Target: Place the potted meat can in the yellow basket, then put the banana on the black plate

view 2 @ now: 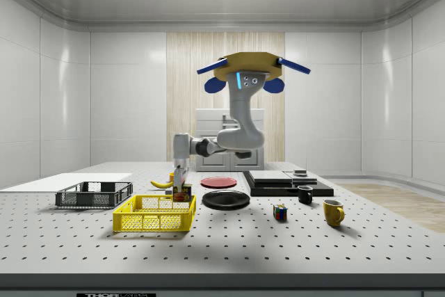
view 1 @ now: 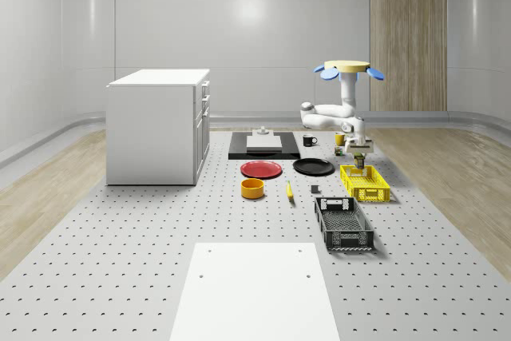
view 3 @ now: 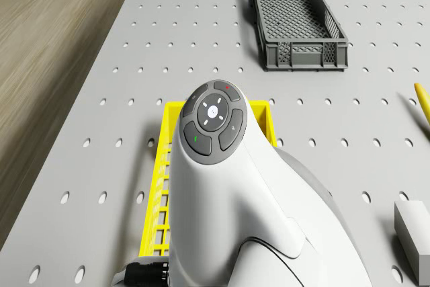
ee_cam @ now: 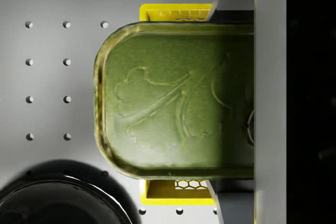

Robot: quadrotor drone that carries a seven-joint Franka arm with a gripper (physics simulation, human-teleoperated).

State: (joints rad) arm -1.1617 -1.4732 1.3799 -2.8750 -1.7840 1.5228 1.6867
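Grey perforated table (view 1: 120, 261) carries everything, with a white cabinet (view 1: 158, 125) standing at the whole-scene view's left. Next along lie a red plate (view 1: 262, 169) and an orange bowl (view 1: 252, 188), then the banana (view 1: 290, 191) flat on the table, just in front of the black plate (view 1: 313, 167) and apart from it. A dark crate (view 1: 343, 224) sits nearer the camera, with the yellow basket (view 1: 366, 182) behind it, toward the whole-scene view's right.

The drone (view 1: 348, 69) hovers above the table behind the basket's far end, its arm bent forward and down. The pincer (view 1: 359, 155) hangs over that far end of the basket, pinching the potted meat can (view 1: 359, 162) between its fingers; in the wrist view the can's green embossed face (ee_cam: 178, 100) lies directly under the camera with yellow basket wall showing past both its edges. In the side view the can (view 2: 182, 193) sits at about the height of the basket's rim (view 2: 154, 211), at the end nearest the black plate (view 2: 225, 199).

A black mug (view 2: 305, 194), a yellow mug (view 2: 333, 212) and a coloured cube (view 2: 280, 212) stand well away at the side view's right.
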